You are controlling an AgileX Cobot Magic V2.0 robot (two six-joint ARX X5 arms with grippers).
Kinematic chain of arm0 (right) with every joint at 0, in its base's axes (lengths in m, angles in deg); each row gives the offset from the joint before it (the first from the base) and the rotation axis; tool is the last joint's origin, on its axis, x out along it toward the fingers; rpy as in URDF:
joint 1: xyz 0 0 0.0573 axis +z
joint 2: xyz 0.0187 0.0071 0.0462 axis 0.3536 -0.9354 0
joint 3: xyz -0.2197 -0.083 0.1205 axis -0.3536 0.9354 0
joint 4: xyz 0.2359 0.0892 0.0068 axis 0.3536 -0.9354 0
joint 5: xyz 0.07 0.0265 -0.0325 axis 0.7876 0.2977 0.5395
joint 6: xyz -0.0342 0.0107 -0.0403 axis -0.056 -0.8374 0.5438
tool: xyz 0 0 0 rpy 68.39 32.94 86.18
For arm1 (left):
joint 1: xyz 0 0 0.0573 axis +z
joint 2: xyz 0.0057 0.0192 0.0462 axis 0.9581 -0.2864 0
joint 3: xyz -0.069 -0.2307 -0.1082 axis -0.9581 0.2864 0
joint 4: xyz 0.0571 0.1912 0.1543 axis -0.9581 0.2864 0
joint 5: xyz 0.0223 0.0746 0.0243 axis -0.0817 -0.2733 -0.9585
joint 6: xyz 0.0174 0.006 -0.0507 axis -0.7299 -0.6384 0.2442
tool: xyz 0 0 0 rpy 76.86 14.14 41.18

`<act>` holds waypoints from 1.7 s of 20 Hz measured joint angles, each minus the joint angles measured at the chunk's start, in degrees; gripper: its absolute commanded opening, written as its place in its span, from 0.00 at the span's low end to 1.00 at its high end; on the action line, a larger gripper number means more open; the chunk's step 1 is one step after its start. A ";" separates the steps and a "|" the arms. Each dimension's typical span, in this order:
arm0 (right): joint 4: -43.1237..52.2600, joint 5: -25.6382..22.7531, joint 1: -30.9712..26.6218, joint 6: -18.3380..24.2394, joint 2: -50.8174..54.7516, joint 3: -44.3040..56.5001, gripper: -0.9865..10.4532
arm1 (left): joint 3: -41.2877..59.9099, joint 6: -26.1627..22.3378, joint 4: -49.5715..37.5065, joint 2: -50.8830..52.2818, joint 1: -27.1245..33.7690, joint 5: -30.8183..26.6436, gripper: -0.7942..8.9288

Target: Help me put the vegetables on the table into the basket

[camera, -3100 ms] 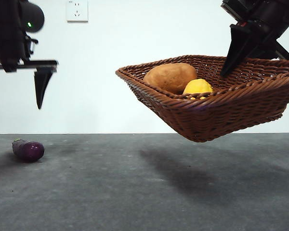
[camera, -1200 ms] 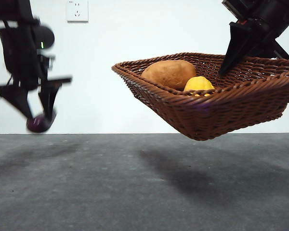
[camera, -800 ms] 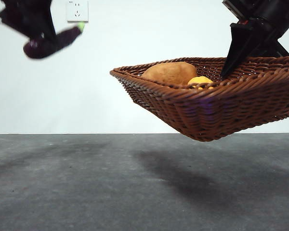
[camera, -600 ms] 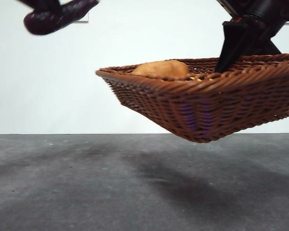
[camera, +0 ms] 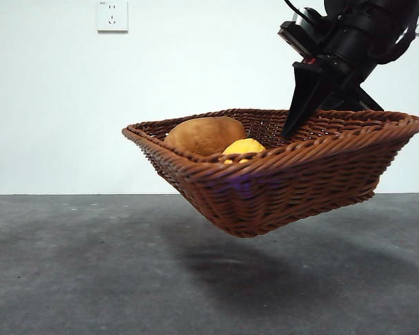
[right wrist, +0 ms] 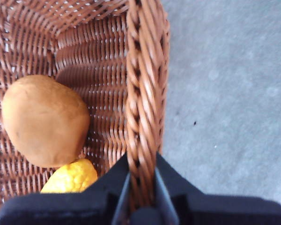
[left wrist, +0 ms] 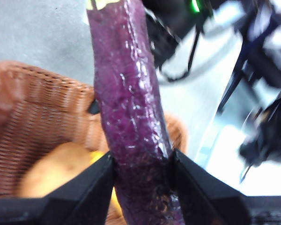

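A: What is seen in the front view?

B: The basket (camera: 279,174) is held clear of the tabletop (camera: 91,272), tilted, with a shadow cast beneath it. A dark claw (camera: 299,115) is brought down from the upper right onto the basket's far rim. Inside, the potato (camera: 204,135) is seen toward the left, with the yellow vegetable (camera: 244,147) touching it on its right. A wall socket (camera: 112,15) is visible on the white wall at the upper left. The eggplant is not shown here.

A: And in the left wrist view?

B: The eggplant (left wrist: 131,112) is clamped between the two jaws of the left claw (left wrist: 141,176), which are closed against its sides near one end; the rest of it is seen sticking out beyond the jaws, with a bit of green stem at the far tip. It is held above the basket (left wrist: 33,108), in which the potato (left wrist: 56,168) is seen. The other arm appears blurred behind.

A: And the right wrist view?

B: The braided rim of the basket (right wrist: 143,93) is pinched between the jaws of the right claw (right wrist: 141,187), closed narrowly on it. The potato (right wrist: 44,121) is seen lying inside, with the yellow vegetable (right wrist: 70,178) touching it. The grey tabletop (right wrist: 225,93) is seen beyond the rim.
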 measured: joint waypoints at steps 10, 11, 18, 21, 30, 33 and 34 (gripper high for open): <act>8.76 -4.92 -2.01 -8.31 0.02 0.00 0.08 | 21.16 28.46 -27.52 -2.38 -1.51 -0.94 0.07; 9.01 -4.76 -2.58 -9.11 0.00 0.00 0.08 | 21.16 30.01 -29.09 -2.93 -1.60 -0.96 0.07; 8.48 -3.82 -3.17 -9.92 0.02 0.00 0.08 | 21.31 37.07 -34.18 -12.70 -4.57 -0.87 0.08; 8.35 -3.85 -3.17 -9.92 0.02 0.00 0.08 | 21.31 38.16 -36.17 -12.50 -5.33 -2.43 0.30; 8.35 -3.82 -3.17 -9.90 0.02 0.00 0.08 | 21.31 38.80 -34.93 -12.37 -4.90 -0.15 0.50; 8.33 -3.78 -3.56 -9.66 0.00 0.00 0.08 | 21.31 37.92 -34.36 -9.75 -4.55 -0.02 0.50; 8.33 -3.76 -3.72 -9.66 0.02 0.00 0.08 | 21.31 37.20 -33.68 -7.87 -4.22 -0.02 0.50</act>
